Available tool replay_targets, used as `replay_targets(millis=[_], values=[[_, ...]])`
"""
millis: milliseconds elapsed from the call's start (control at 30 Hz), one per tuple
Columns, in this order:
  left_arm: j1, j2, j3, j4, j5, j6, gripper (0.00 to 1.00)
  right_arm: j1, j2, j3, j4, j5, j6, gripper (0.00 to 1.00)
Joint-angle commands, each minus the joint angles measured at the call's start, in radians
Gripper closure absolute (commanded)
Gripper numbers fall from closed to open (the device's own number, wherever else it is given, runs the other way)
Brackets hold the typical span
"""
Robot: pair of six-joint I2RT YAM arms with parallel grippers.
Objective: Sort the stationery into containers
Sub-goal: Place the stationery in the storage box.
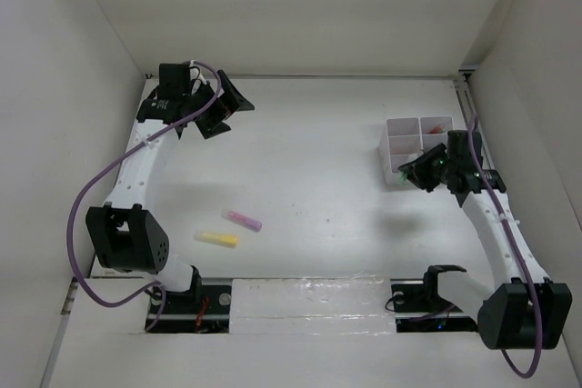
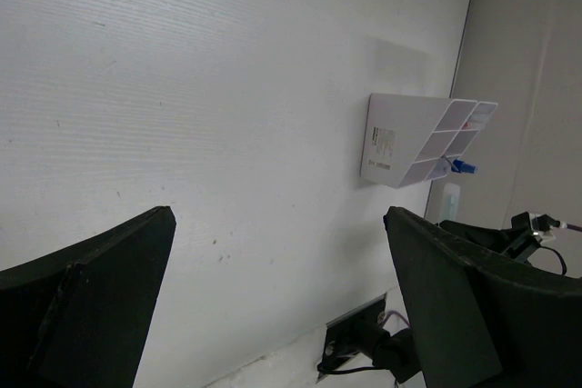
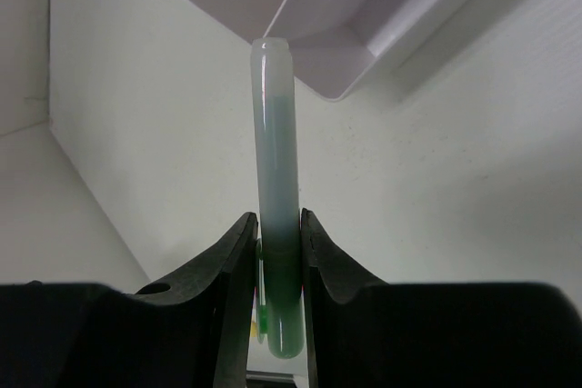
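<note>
My right gripper (image 1: 411, 173) is shut on a green marker stick (image 3: 275, 197) and holds it above the table beside the near left corner of the white six-compartment box (image 1: 398, 144). In the right wrist view the marker points at the box's corner (image 3: 364, 38). A red item (image 1: 439, 127) lies in a far compartment. A pink marker (image 1: 243, 218) and a yellow marker (image 1: 216, 238) lie on the table at centre left. My left gripper (image 1: 227, 108) is open and empty at the far left. Its view shows the box (image 2: 414, 143) with a blue-capped item (image 2: 462, 167).
White walls enclose the table on the left, back and right. A metal rail (image 1: 468, 97) runs along the right wall behind the box. The arm bases (image 1: 182, 293) and a white strip (image 1: 309, 302) line the near edge.
</note>
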Motion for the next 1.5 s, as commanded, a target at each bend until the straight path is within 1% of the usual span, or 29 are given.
replay_targets(millis=[0, 300, 600, 1000, 1167, 1467], values=[[0.005, -0.010, 0.013, 0.013, 0.019, 0.020, 0.00, -0.006, 0.000, -0.011, 0.086, -0.020, 0.059, 1.00], [0.005, -0.010, 0.013, 0.004, 0.019, 0.029, 0.00, -0.015, 0.049, -0.031, 0.152, -0.049, 0.102, 1.00], [0.005, -0.010, 0.004, 0.004, 0.010, 0.029, 0.00, -0.037, 0.063, -0.109, 0.224, -0.047, 0.111, 1.00], [0.005, -0.010, 0.004, 0.004, 0.010, 0.038, 0.00, -0.058, 0.126, -0.119, 0.297, -0.084, 0.111, 1.00], [0.005, -0.010, 0.004, -0.005, 0.010, 0.038, 0.00, -0.080, 0.164, -0.099, 0.298, -0.093, 0.111, 1.00], [0.005, -0.010, 0.004, -0.015, 0.001, 0.038, 0.00, -0.109, 0.183, -0.090, 0.298, -0.102, 0.102, 1.00]])
